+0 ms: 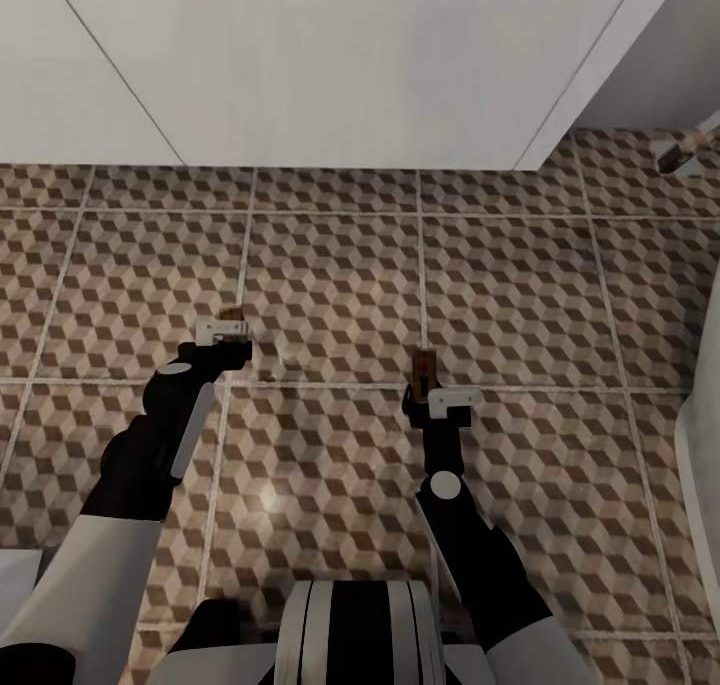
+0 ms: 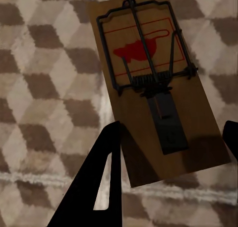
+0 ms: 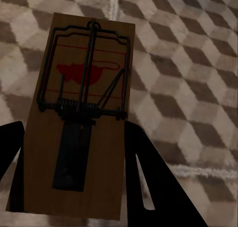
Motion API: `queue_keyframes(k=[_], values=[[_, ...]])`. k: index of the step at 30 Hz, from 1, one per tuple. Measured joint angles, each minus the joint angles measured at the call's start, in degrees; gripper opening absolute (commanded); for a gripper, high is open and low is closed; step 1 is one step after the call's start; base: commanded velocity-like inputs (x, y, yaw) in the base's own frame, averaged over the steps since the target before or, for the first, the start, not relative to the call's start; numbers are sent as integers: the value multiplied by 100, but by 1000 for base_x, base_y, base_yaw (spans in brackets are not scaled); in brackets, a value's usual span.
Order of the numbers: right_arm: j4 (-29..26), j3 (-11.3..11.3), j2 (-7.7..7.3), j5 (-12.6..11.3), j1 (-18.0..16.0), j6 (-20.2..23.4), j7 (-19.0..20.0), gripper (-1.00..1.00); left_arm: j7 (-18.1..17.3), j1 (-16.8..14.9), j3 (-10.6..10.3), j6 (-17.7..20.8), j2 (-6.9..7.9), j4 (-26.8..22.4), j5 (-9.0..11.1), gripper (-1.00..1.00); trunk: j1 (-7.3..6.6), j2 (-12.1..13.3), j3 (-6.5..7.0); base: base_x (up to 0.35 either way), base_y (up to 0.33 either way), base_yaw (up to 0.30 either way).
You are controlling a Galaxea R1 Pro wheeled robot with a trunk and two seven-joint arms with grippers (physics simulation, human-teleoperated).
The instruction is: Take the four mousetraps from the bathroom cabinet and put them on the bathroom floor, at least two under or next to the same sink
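Both claws hang low over the cube-patterned bathroom floor before the white sink, the left gripper clamped on one mousetrap and the right gripper on another mousetrap.

Open bathroom floor ahead of both arms; white sink front blocks the far side.

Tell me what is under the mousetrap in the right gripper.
Patterned floor tile lies below the mousetrap held by the right gripper. The patch directly beneath the board is covered.
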Motion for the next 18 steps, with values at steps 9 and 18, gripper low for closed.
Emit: queue_keyframes(k=[9,18], values=[[6,0,0,0,0,0,0,-100,0,0,2,0,-1,-2,0,-100,-1,0,0,231,104,0],[9,3,0,7,0,-5,23,-100,0,0,-1,0,-1,0,0,-100,2,0,0,80,34,0]])
